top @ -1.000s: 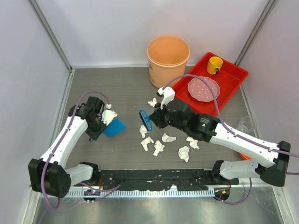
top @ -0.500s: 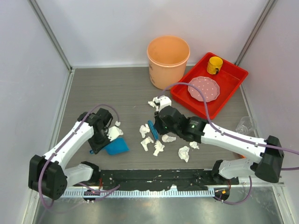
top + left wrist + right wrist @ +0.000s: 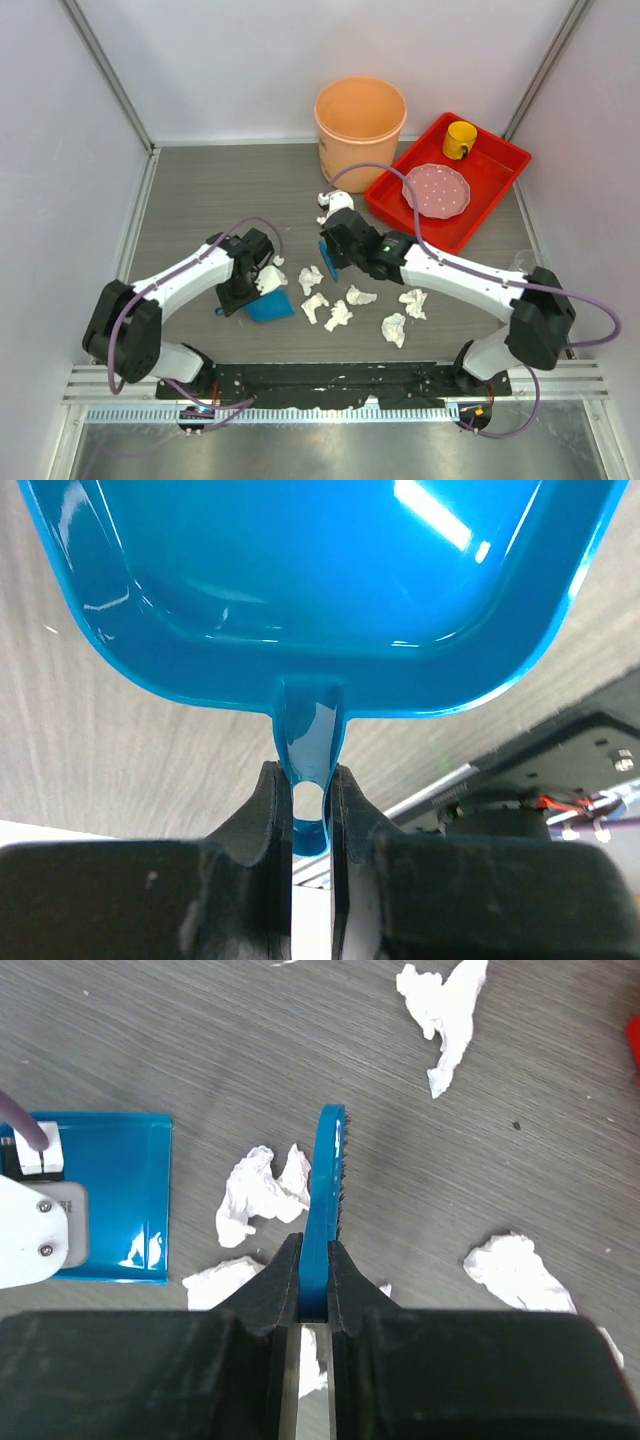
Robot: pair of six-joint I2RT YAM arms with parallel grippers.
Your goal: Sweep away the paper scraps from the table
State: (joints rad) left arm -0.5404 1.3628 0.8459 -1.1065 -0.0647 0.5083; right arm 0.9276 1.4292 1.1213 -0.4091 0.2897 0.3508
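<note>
The left gripper [image 3: 308, 780] pinched the dustpan [image 3: 320, 580] handle; the right gripper [image 3: 313, 1250] clamped the brush [image 3: 326, 1170] beside paper scraps [image 3: 262, 1192] mid-frame.

- Top view: bright, even overhead light; the white walls [image 3: 250, 60] look slightly washed, and shadows beneath the arms [image 3: 470, 285] are soft.
- Left wrist view: 2 white glare patches on the blue dustpan [image 3: 320, 580]; the left gripper's fingers [image 3: 275, 825] are dark and blurred.
- Right wrist view: the table [image 3: 520, 1120] grain, paper scraps [image 3: 445, 1010] and brush [image 3: 325, 1180] are sharp; the right gripper's fingers [image 3: 285, 1285] are out of focus.
</note>
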